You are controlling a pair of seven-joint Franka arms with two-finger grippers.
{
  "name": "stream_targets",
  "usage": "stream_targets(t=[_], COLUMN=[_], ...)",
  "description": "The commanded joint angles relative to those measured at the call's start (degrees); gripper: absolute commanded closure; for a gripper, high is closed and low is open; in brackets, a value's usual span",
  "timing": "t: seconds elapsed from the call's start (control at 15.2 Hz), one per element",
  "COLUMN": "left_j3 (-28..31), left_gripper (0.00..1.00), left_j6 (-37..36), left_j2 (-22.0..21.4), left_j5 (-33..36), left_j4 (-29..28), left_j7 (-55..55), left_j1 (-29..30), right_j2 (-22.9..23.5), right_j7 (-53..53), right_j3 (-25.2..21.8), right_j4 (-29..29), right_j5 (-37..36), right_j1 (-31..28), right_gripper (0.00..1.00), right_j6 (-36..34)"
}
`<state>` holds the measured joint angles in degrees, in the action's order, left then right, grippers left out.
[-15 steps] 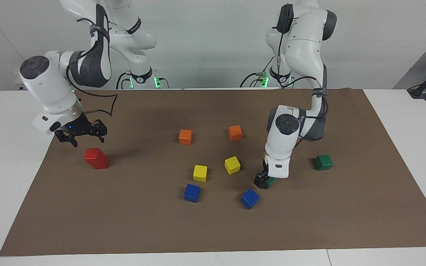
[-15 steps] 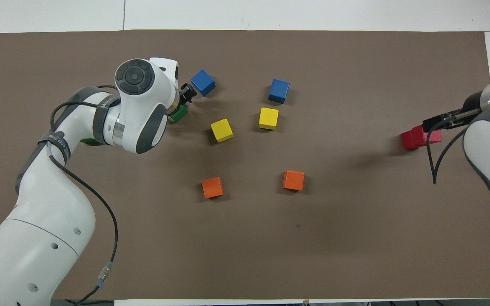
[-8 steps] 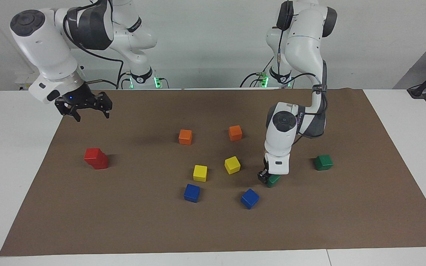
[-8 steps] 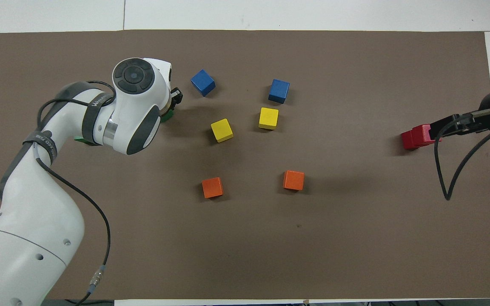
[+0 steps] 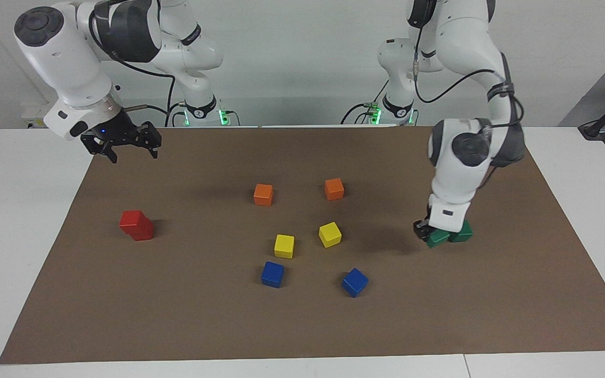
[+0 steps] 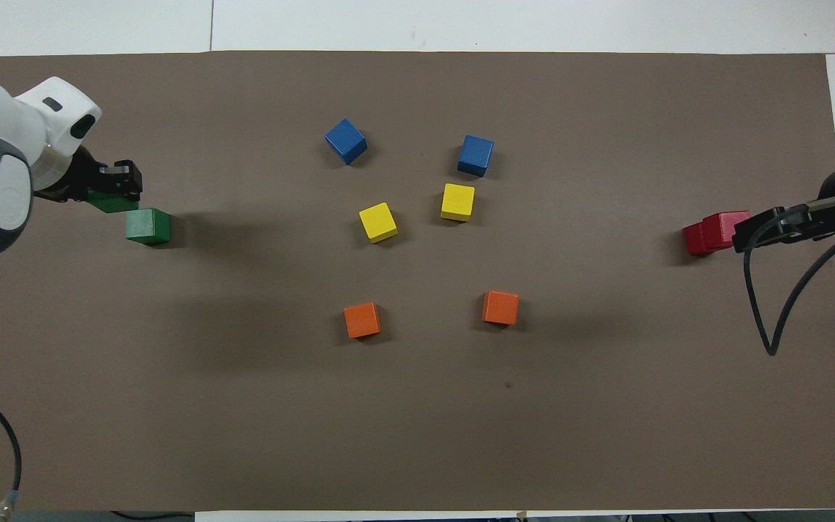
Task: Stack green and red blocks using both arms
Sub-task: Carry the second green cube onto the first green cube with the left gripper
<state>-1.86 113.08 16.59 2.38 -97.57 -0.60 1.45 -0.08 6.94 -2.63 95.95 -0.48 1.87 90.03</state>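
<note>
The left gripper was at the right of the facing picture, a bit below the middle. Its fingers were closed tight on a green block. That held block was in the air, higher than the second green block, which sat on the brown mat. I could not tell if the two green blocks were touching.

The right gripper hung in the air at the upper left of the facing picture, over the mat's corner. Its fingers were wide apart and had nothing in them.

The two red blocks were at the left, below that gripper, one on top of the other and a little crooked.

The orange blocks, yellow blocks and blue blocks sat around the middle of the mat.
</note>
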Motion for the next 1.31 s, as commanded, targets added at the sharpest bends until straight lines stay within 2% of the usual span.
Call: stream_targets(t=[0.0, 0.2, 0.79, 0.85, 0.92, 0.98, 1.11, 1.25], left_j3=[-0.3, -0.3, -0.3, -0.3, -0.3, -0.3, -0.2, -0.1], left_gripper=[1.00, 1.00, 1.00, 0.92, 0.42, 0.00, 0.00, 0.00], left_j6=[3.6, 7.7, 10.0, 11.2, 12.6, 13.7, 13.0, 10.3], left_j2=[-0.9, -0.9, -1.6, -1.9, -2.3, -2.7, -2.9, -5.0], left_j5=[-1.0, -1.0, -1.0, -1.0, -1.0, -1.0, -1.0, -1.0], left_j4=[-3.9, -7.3, -11.3, -12.5, -13.8, -15.0, -14.8, -14.2], left_j7=[4.5, 5.1, 4.6, 4.6, 4.6, 4.6, 4.8, 4.8], left_j1=[-0.5, -0.5, 0.7, 0.7, 0.7, 0.6, 0.5, 0.7], right_j2=[-1.9, -2.4, -2.6, -2.6, -2.6, -2.6, -2.6, -2.6], right_j7=[-3.3, -3.2, -3.0, -3.1, -3.4, -3.8, -4.0, -4.5], right_j3=[0.8, 0.6, -0.4, -0.4, -0.4, -0.4, -0.5, -0.5], right_j4=[0.4, 0.8, 2.4, 2.4, 2.4, 2.4, 2.4, 2.4], right_j5=[0.0, -2.8, -2.1, -2.0, -1.2, 0.2, 0.7, 1.1], right_j1=[-0.1, 1.4, 1.0, 1.0, 1.2, 1.1, 0.9, 0.9], right_gripper=[0.00, 0.00, 0.00, 0.00, 0.00, 0.00, 0.00, 0.00], right_j6=[-1.4, -1.2, 1.9, 2.1, 2.6, 2.8, 2.8, 2.8])
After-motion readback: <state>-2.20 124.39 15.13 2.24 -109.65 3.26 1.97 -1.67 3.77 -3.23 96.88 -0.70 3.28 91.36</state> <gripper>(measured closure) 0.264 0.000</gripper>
